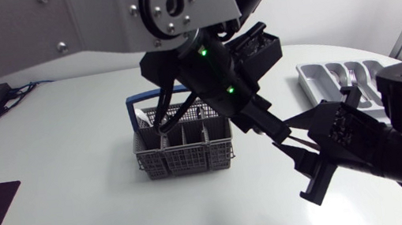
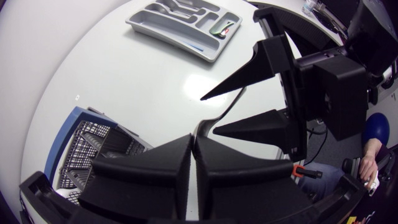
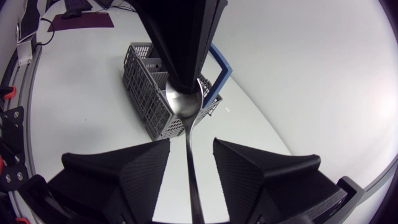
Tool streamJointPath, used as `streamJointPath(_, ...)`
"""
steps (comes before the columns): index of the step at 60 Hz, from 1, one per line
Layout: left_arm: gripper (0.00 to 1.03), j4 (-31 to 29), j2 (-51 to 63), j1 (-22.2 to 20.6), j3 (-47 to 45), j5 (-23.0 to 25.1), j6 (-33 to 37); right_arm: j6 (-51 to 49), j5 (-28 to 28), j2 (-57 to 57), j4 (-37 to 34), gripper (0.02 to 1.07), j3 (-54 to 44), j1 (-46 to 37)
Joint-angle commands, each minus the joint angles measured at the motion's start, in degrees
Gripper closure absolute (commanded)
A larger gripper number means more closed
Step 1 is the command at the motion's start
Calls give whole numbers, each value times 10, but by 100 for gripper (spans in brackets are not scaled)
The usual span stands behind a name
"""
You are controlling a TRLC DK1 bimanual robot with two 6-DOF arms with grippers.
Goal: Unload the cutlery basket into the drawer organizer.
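Two grippers meet in mid-air over the table, between the grey cutlery basket and the drawer organizer, with one metal spoon running between them. The left gripper is clenched on the spoon's bowl end. The right gripper has its fingers spread either side of the handle, not touching it. The spoon's long axis runs straight from one gripper to the other, bowl toward the left gripper, handle tip lying between the right fingers. It looks light, rigid and polished, so probably slippery; pinching the flat handle near its middle, across the broad faces, seems surest.
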Motion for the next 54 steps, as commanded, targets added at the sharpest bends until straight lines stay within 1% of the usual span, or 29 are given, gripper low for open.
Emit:
streamJointPath(1,100,-11,15,2,18,7,-13,-17,10,14,9,69,-3,6)
streamJointPath(6,100,-13,15,2,16,8,-11,-24,17,16,11,80,3,12)
streamJointPath(19,100,-13,15,6,10,8,-9,-29,40,27,15,102,9,35)
streamJointPath(26,100,-13,16,9,5,8,-8,-29,42,29,10,102,11,36)
streamJointPath(31,95,-13,15,13,5,8,-8,-29,42,28,4,102,11,36)
streamJointPath(36,83,-13,14,16,2,8,-8,-29,41,26,-1,102,11,36)
streamJointPath(37,82,-13,14,16,2,8,-8,-29,41,26,-4,102,11,36)
streamJointPath(40,72,-13,13,17,2,8,-9,-28,40,25,-8,102,10,36)
streamJointPath(45,62,-12,9,21,6,8,-10,-27,38,21,-15,102,9,36)
streamJointPath(47,60,-11,9,21,8,8,-11,-27,37,20,-16,102,8,36)
streamJointPath(52,47,-6,0,28,13,8,-12,-27,31,16,-22,102,4,36)
streamJointPath(54,46,-2,-6,31,13,8,-11,-27,24,13,-26,102,3,34)
